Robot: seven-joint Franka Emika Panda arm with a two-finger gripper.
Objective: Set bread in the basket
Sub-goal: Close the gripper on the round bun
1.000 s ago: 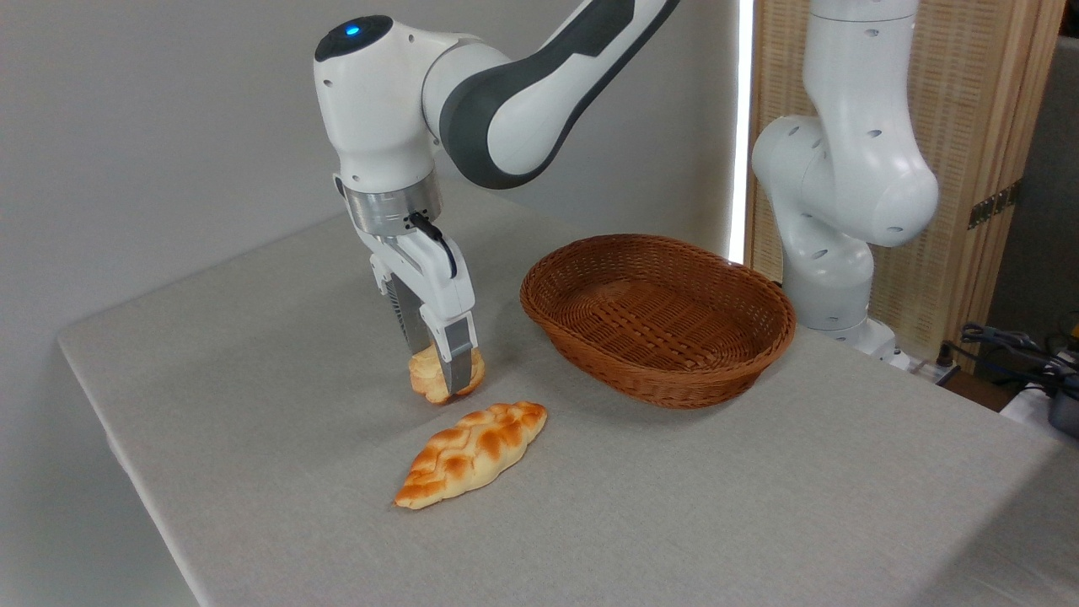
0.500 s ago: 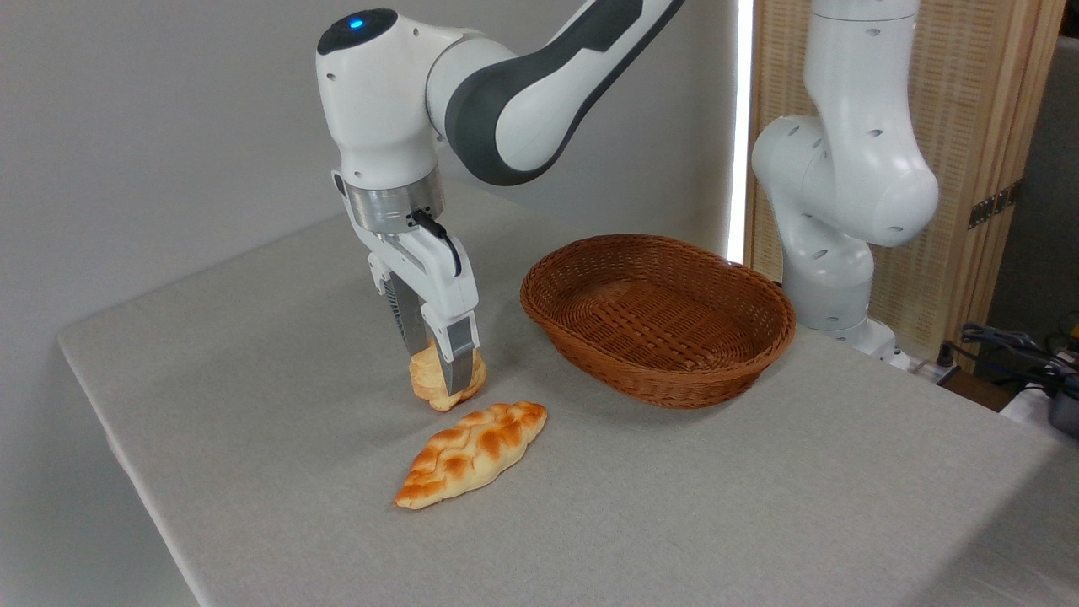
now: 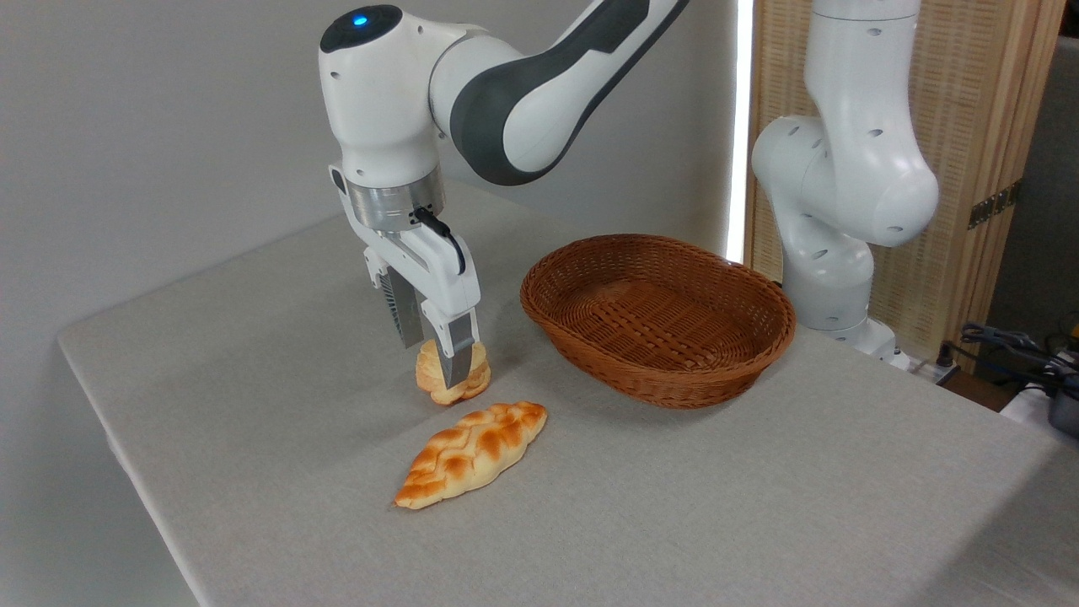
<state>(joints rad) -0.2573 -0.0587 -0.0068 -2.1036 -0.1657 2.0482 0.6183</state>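
Observation:
The bread (image 3: 451, 375), a small pale golden bun with a lumpy side, rests on the grey tablecloth, not held between my two fingers. My gripper (image 3: 444, 364) points straight down and is wide open; the near finger hides the bun's middle. The basket (image 3: 657, 316), an oval brown wicker one, stands to the right of the bun with nothing inside it. A gap of bare cloth lies between the bun and the basket's rim.
A longer braided orange-brown loaf (image 3: 472, 453) lies on the cloth just in front of the bun. The arm's white base (image 3: 830, 211) rises behind the basket at the right. The table's left edge (image 3: 110, 421) drops off close by.
The gripper has hardly moved, while the bun is still on the cloth. The loaf and basket have not moved.

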